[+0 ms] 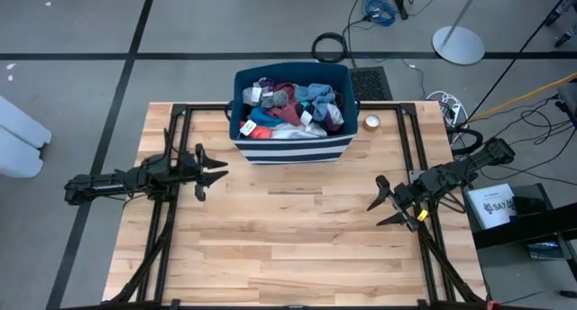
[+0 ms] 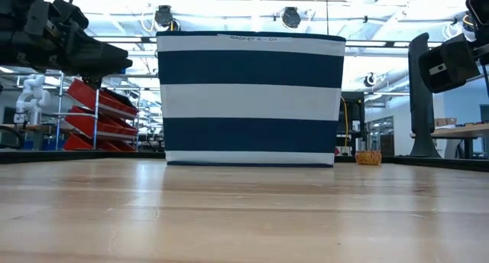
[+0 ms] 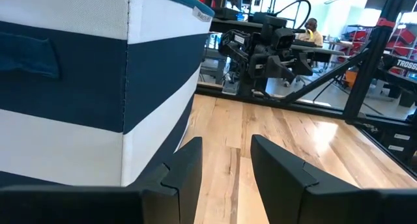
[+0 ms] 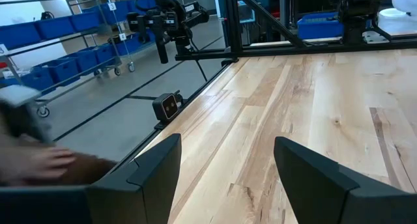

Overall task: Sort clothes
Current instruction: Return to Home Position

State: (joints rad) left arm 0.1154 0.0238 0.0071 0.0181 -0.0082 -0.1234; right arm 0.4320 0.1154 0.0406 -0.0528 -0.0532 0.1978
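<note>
Jaws on the left gripper stand moderately apart and hold nothing; it hangs over the surface at about 9 o'clock, pointing toward the middle. The right gripper sits at about 4 o'clock with its jaws spread wide and empty, aimed back toward the left side. The two are well apart, with bare light wood planks between them.

At 12 o'clock on the surface stands the navy bin with white stripes. The clothes are piled inside it: blue, red-orange, maroon, white and grey pieces mixed together. A small round object lies near the bin's corner at about 1 o'clock.

Around the surface runs a black metal frame. The grey floor carries dark tape lines; a coiled black cable lies past the bin at 12 o'clock, and a white round base stands at 1 o'clock. A white labelled box sits at 3 o'clock. From table height, red bins fill shelves at the far left. A seated person in yellow shows deep in the room, and blue crates line a wheeled rack.
</note>
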